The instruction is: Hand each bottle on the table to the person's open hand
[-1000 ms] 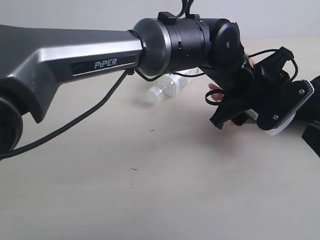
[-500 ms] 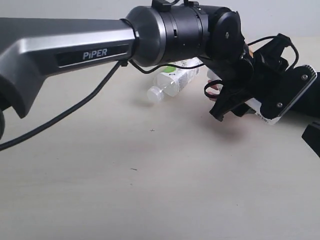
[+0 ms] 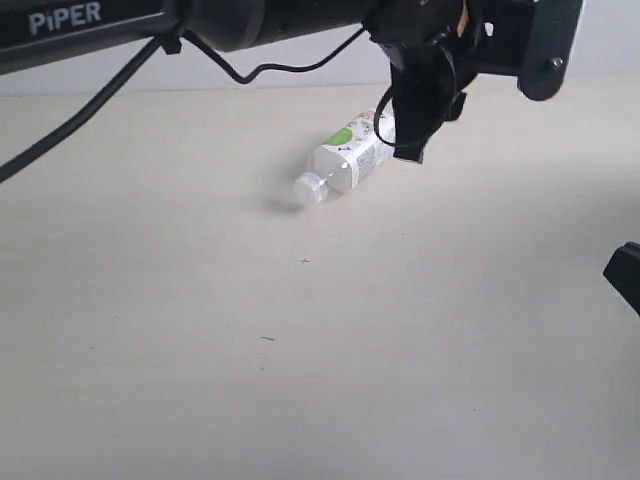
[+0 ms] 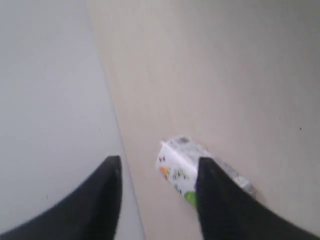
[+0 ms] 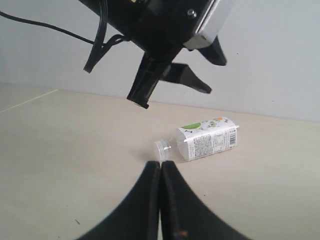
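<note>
While the left fingers (image 4: 107, 200) stand apart w/ nothing between them, they hang above the tabletop (image 3: 300, 380), over the far-right end of the bottle (image 3: 348, 162), clear of it. Right fingers (image 5: 152, 200) are pressed together, empty, well above the tabletop. Bottle lies on its side on the tabletop, mid-scene toward the far side, cap end pointing near-left, base far-right. Handling, my guess: looks empty so v. light; thin plastic walls, soft, will dent under a hard squeeze; squarish & smooth, prob. skids if nudged. Best hold = across the labelled mid-body, one finger each side, stiffer there than nr the neck. Looks: clear plastic, white label w/ green patch & small print, pale cap.
</note>
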### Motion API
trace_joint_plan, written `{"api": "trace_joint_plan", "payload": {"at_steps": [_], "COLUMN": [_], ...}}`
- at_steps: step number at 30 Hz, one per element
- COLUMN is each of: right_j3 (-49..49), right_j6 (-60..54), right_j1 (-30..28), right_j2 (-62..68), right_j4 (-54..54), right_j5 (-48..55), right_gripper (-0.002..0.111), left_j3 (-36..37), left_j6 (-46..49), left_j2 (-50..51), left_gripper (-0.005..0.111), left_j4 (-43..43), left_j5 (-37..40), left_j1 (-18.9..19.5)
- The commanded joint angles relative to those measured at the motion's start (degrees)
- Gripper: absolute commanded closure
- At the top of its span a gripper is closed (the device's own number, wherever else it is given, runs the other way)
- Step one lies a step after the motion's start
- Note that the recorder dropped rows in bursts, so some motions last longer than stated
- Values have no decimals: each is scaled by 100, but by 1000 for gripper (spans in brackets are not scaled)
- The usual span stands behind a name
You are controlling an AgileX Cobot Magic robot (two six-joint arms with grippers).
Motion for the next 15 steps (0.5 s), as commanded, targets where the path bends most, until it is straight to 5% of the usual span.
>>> {"api": "trace_joint_plan", "payload": {"at_steps": [1,7,15], "right_j3": [28,28,28], "right_j6": [-8,-8,-8], "right_j1": [-18,-18,-18], "right_j2": [-15,-15,-15], "right_j4": [-30,-30,-30], "right_j5": [-33,-33,-33], "right_gripper": [108,108,108], "left_j3": [-8,-8,887], "left_j6": [-1304,-2003,-160], "left_j2": [-168,-408,-1416], "left_gripper": [106,107,107], "left_j4": [516,-316,-5207], "left_j5": [798,1400,935], "left_j1": [292,1188,3117]}}
